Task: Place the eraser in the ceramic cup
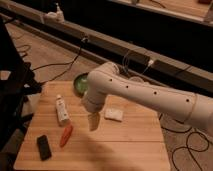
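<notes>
The eraser (44, 147) is a small black block lying flat near the front left corner of the wooden table (125, 150). My gripper (92, 120) hangs at the end of the white arm (145, 95), above the table's middle. It sits to the right of and beyond the eraser, well apart from it, and is open with nothing in it. The ceramic cup shows only its rim; the arm covers part of the table's far side.
An orange carrot (65, 135) lies between gripper and eraser. A white tube (61, 110) lies left of the gripper, a white pad (113, 114) to its right. A green bowl (80, 82) peeks out behind the arm. Cables run over the floor beyond.
</notes>
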Robot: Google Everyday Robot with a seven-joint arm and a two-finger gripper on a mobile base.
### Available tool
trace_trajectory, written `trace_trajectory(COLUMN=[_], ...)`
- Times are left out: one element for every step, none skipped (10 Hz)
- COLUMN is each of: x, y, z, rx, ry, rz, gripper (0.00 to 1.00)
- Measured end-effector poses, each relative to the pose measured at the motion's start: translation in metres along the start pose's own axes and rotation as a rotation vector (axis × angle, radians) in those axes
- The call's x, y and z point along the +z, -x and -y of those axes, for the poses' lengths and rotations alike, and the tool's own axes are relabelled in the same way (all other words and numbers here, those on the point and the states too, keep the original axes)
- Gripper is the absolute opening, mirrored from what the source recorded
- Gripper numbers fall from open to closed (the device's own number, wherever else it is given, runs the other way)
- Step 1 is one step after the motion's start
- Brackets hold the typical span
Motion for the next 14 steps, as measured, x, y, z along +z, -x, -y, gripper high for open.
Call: trace_trajectory(x=[0.009,0.023,0.04,0.053,0.067,0.077,0.092,0.105,0.116,0.125,0.133,0.138,0.14,0.139], y=[0.01,0.025,0.044,0.06,0.078,0.094,0.117,0.138,0.158,0.178,0.205,0.222,0.227,0.228], z=[0.009,0.019,0.031,0.038,0.046,0.053,0.058,0.06,0.057,0.049,0.038,0.027,0.024,0.024], rx=[-0.042,-0.094,-0.157,-0.205,-0.261,-0.308,-0.38,-0.443,-0.507,-0.576,-0.664,-0.73,-0.75,-0.751], ry=[-0.001,0.0,0.005,0.011,0.016,0.019,0.03,0.043,0.067,0.096,0.126,0.154,0.161,0.161], rz=[0.015,0.035,0.052,0.064,0.077,0.087,0.103,0.122,0.14,0.165,0.214,0.25,0.262,0.262], gripper=[0.8,0.8,0.8,0.8,0.8,0.8,0.8,0.8,0.8,0.8,0.8,0.8,0.8,0.8])
